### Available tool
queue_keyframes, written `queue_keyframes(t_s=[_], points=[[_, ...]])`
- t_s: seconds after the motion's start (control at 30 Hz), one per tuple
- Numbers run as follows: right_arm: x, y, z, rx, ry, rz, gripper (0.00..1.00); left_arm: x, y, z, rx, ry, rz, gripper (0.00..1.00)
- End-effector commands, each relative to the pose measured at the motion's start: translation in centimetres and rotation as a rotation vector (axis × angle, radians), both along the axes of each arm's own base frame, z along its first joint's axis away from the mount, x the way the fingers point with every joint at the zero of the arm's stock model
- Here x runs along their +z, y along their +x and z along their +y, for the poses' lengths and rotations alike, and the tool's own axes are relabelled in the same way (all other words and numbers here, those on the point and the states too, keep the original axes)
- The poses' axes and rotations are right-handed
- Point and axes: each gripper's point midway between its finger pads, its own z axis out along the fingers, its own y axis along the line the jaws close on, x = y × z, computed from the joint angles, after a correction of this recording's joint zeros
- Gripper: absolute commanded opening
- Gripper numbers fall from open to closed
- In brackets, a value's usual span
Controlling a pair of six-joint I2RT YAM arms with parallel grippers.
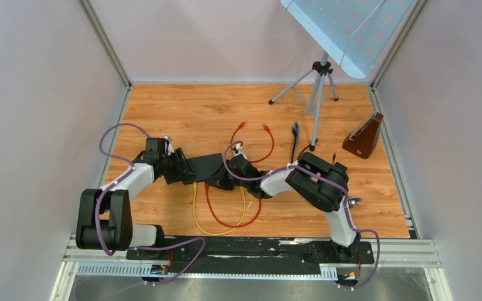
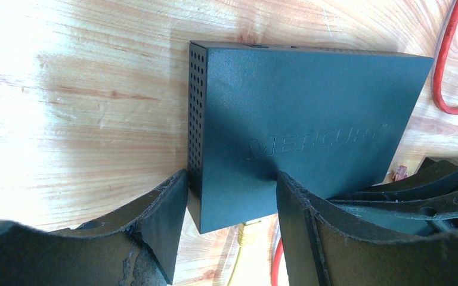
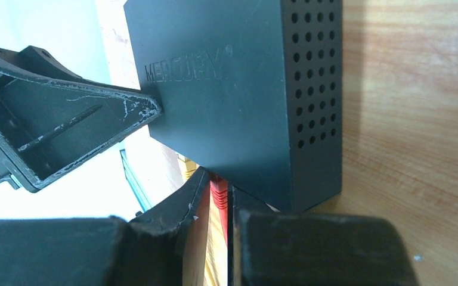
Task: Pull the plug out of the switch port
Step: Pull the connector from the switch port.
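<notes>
The red plug (image 3: 218, 198) is seen only as a sliver, pinched between the nearly closed fingers of the right pincer (image 3: 218, 182) at the lower edge of the switch (image 3: 232, 89). The port itself is hidden. The switch is laid mid-surface (image 1: 163, 113), and its other end is clamped by the left pincer (image 2: 231, 179), one finger on the labelled top, the other against the vented side. A yellow plug (image 2: 247, 231) is glimpsed beside the red one. From above, both pincers are lost against the black housing.
</notes>
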Motion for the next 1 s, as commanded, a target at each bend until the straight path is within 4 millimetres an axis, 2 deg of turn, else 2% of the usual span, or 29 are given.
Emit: queue_keyframes(t_s=[0.0, 0.33, 0.6, 0.8, 0.97], points=[[-0.8, -1.2, -1.0, 0.081, -0.081, -0.031, 0.00, 0.3, 0.1, -0.2, -0.015, -0.002, -0.006, 0.64], [-0.6, -1.9, -1.4, 0.145, -0.127, -0.066, 0.00, 0.0, 0.1, 0.0, -0.006, 0.004, -0.001, 0.64], [0.4, -2.8, -1.1, 0.225, -0.142, -0.077, 0.00, -0.2, 0.1, 0.0, -0.007, 0.006, 0.006, 0.64], [1.6, -2.7, -0.9, 0.262, -0.172, -0.104, 0.00, -0.3, 0.2, -0.1, -0.005, -0.002, 0.008, 0.63], [1.0, -3.4, -0.6, 0.328, -0.189, -0.079, 0.00, -0.2, 0.2, -0.1, -0.004, -0.004, 0.004, 0.63]])
